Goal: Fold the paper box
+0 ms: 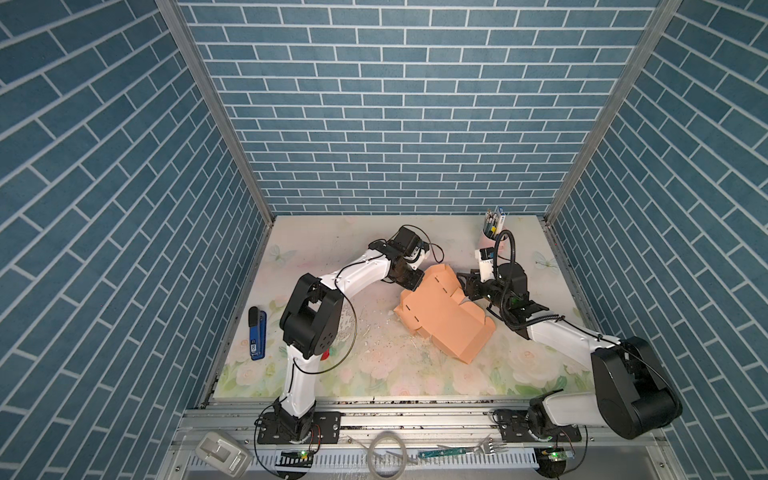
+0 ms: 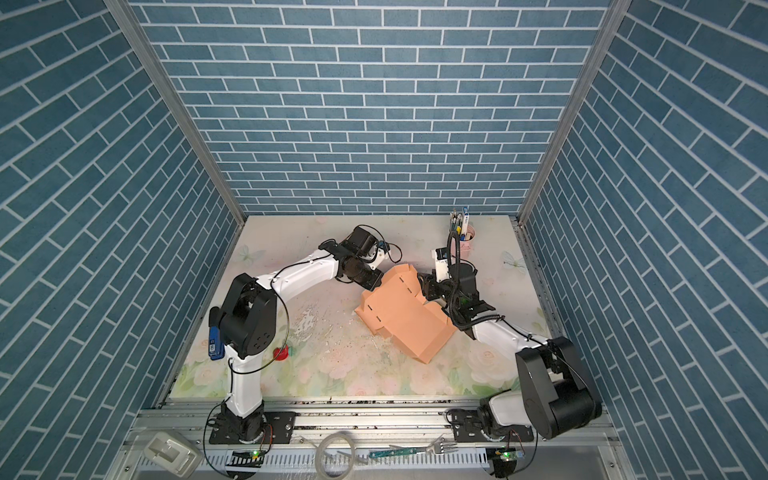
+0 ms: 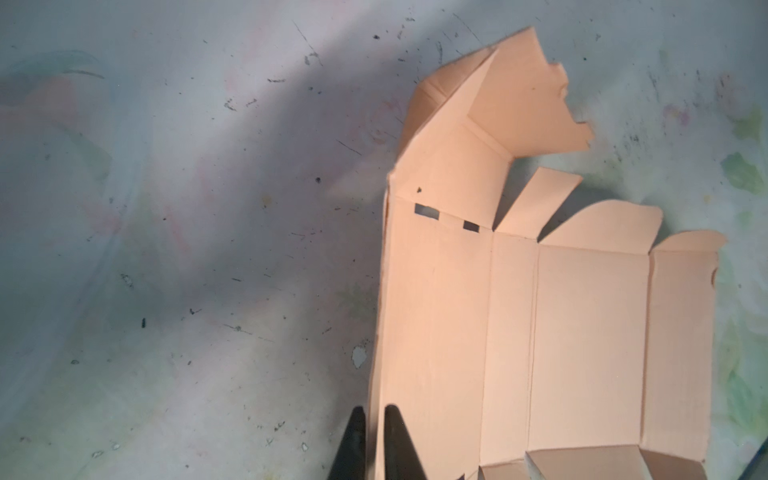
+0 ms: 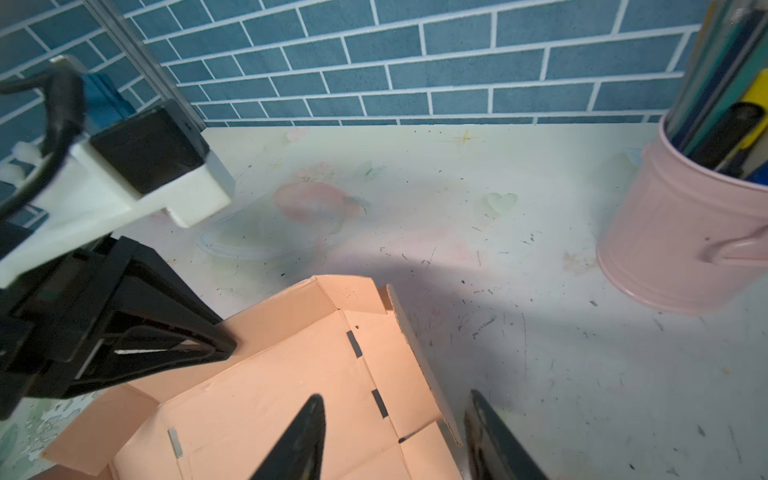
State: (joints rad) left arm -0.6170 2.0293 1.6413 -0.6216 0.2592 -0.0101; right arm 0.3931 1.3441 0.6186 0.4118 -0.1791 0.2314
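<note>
The paper box (image 1: 444, 316) (image 2: 403, 320) is a peach-orange creased sheet lying partly folded mid-table, its far walls raised and its near end flat. My left gripper (image 1: 415, 283) (image 3: 374, 409) is at the box's far-left wall. Its fingers stand a narrow gap apart, one on each side of that upright wall, in the left wrist view. My right gripper (image 1: 466, 283) (image 4: 395, 397) is half open over the far-right side. One finger is over the slotted panel (image 4: 374, 353), the other is outside the raised edge. The left gripper's fingers (image 4: 208, 345) also show in the right wrist view.
A pink cup of pens (image 1: 492, 235) (image 4: 685, 232) stands at the back right, close behind the right wrist. A blue stapler (image 1: 257, 332) lies by the left wall and a small red object (image 2: 280, 353) near the left arm's base. A fork (image 1: 490, 446) rests on the front rail.
</note>
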